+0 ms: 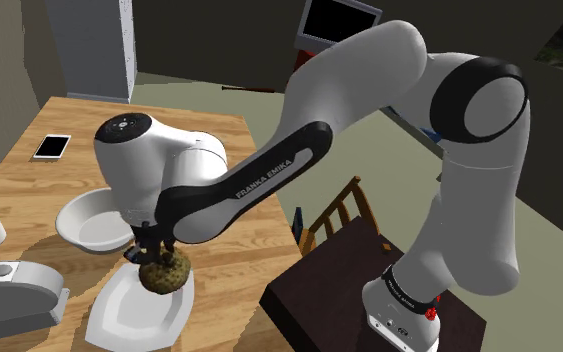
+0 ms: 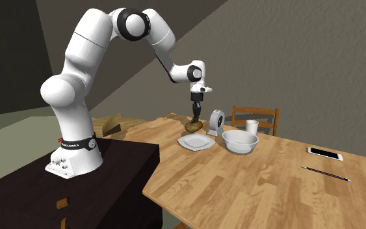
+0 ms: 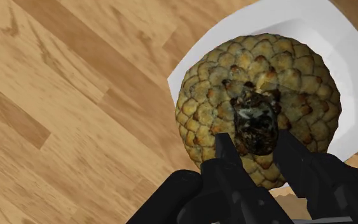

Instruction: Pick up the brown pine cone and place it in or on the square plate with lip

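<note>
Noted brown, scaly pine cone (image 1: 165,274) hanging over the square plate (image 1: 129,318), above one edge of the plate rather than its middle. From the wrist view, judged partly above white plate, partly above the bare wooden table (image 3: 56,95) beside the plate. In the second exterior view, appears lifted clear of the plate; cannot confirm a gap from the shoulder view.

Found gripper (image 3: 254,143) almost closed, fingers (image 3: 227,147) pinching the dark stub at the cone's top and pointing straight down at the plate. Probably gripped there because too broad across the scales for the jaws. Gives a narrow, firm hold and lets the cone hang upright.

Judged step: placement in hand, release not yet made. Next: shift toward the plate's centre, lower, then open. Risk if released here: landing on the lip and rolling off onto the table, or toward the white bowl (image 1: 89,225) just beside the plate.
</note>
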`<control>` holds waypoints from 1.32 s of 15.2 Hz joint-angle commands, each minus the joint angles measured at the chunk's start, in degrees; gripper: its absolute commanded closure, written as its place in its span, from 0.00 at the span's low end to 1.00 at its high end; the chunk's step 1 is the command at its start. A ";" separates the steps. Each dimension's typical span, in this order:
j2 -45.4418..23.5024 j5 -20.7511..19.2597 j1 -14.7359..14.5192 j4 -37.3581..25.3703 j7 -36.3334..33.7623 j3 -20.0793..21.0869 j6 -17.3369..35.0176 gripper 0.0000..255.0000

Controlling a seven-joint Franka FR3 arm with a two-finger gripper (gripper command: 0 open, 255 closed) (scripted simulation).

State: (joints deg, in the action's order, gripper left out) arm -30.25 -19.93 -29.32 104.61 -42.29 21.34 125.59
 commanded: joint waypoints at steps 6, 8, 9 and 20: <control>-8.83 -1.02 -4.20 -14.65 -0.87 -0.74 -6.23 1.00; -9.73 -1.38 -4.35 -14.52 -1.13 -1.00 -5.25 1.00; -10.20 -1.56 -4.42 -14.48 -1.27 -1.13 -4.76 1.00; -15.77 -3.51 -5.44 -14.95 -2.63 -2.71 0.20 1.00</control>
State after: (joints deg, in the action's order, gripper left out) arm -45.29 -23.23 -34.59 89.99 -44.79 18.81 125.34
